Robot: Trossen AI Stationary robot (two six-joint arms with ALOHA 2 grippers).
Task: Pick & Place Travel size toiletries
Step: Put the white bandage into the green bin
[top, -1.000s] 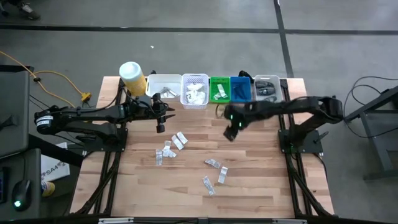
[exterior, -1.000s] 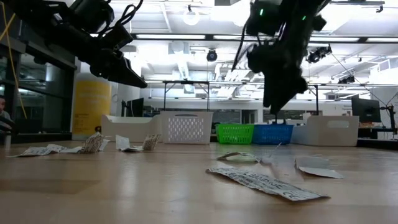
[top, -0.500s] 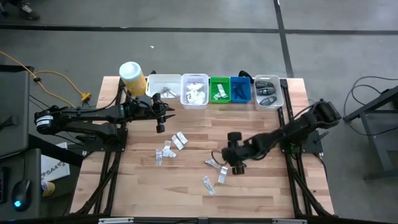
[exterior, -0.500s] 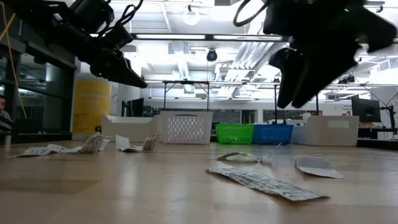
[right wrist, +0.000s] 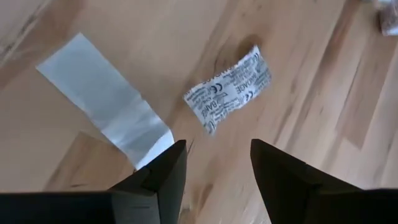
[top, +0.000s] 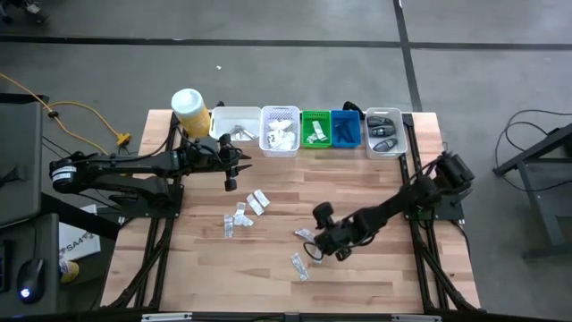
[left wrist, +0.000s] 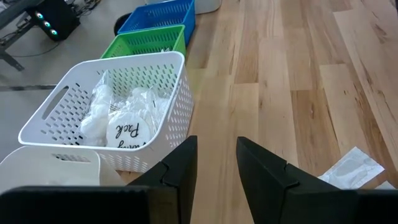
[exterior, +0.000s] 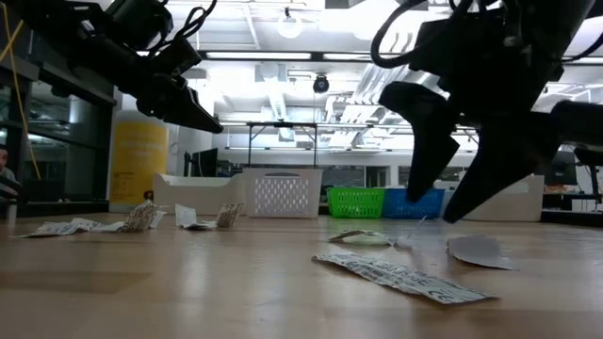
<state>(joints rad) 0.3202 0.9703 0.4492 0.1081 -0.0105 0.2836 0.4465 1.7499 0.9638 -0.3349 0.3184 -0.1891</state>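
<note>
Small white and clear sachets lie flat on the wooden table in two loose groups: one at mid-table (top: 243, 213) and one nearer the front (top: 302, 265). My right gripper (top: 315, 249) hangs open just above the front group, slanting down. Its wrist view shows a printed sachet (right wrist: 229, 89) and a plain white sachet (right wrist: 102, 109) ahead of the fingers (right wrist: 155, 180), with nothing between them. My left gripper (top: 231, 176) waits open in the air near the bins, with nothing between its fingers (left wrist: 180, 165).
A row of bins stands along the far edge: a white bin (top: 234, 123), a white perforated basket (top: 280, 134) with packets in it, a green basket (top: 315, 128), a blue basket (top: 346, 128) and a white bin (top: 384, 131) with dark items. A yellow canister (top: 190, 109) stands at the far left.
My right gripper has swung from beside the bins toward the table's near edge, has sunk, and has rolled about its own axis. It now hangs over the front group of sachets. The sachets have not moved.
</note>
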